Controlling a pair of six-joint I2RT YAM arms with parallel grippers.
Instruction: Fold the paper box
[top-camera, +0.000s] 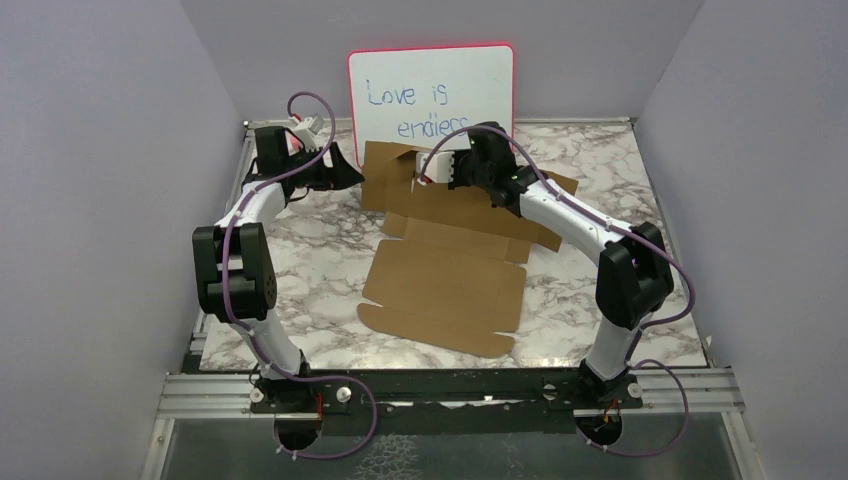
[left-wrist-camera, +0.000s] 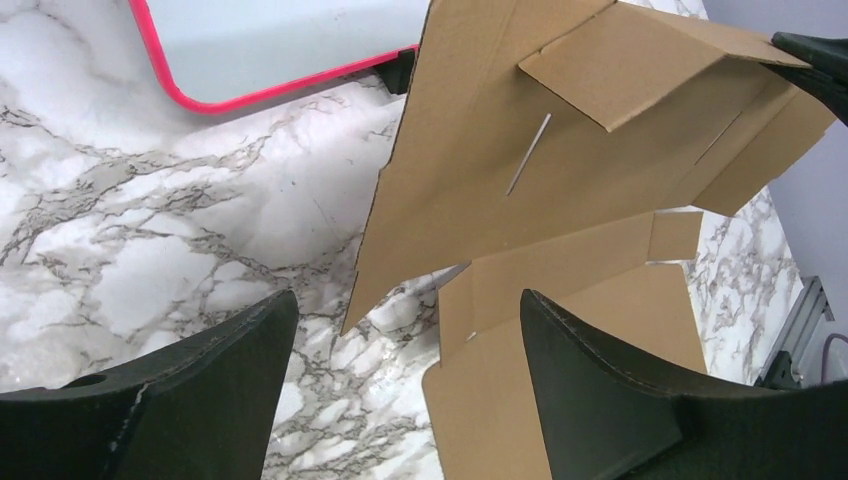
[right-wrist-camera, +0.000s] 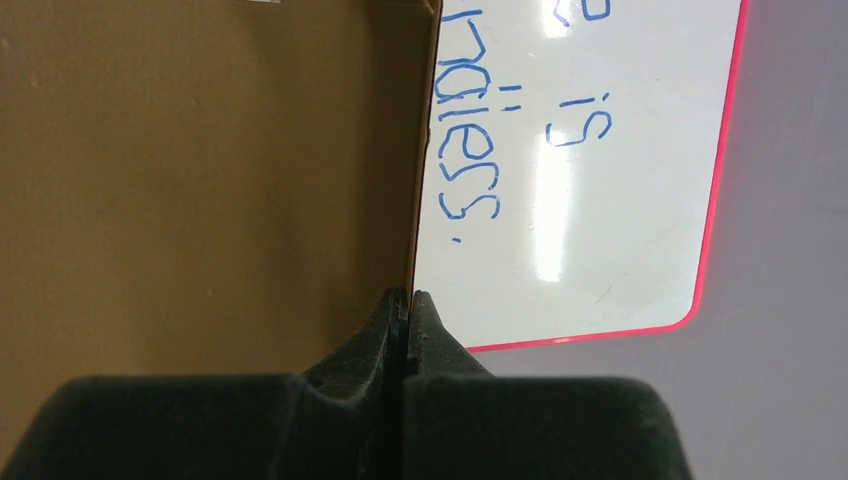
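The paper box is a brown die-cut cardboard sheet; its near half lies flat on the marble table and its far panel stands raised in front of the whiteboard. My right gripper is shut on the raised panel's edge; in the right wrist view the edge runs into the closed gripper. My left gripper is open at the left side of the raised panel. In the left wrist view the left gripper has its fingers spread, with the panel and its slot just ahead, not touched.
A red-framed whiteboard with blue writing leans on the back wall, right behind the raised panel. Purple walls close in the marble table on three sides. A metal rail runs along the near edge.
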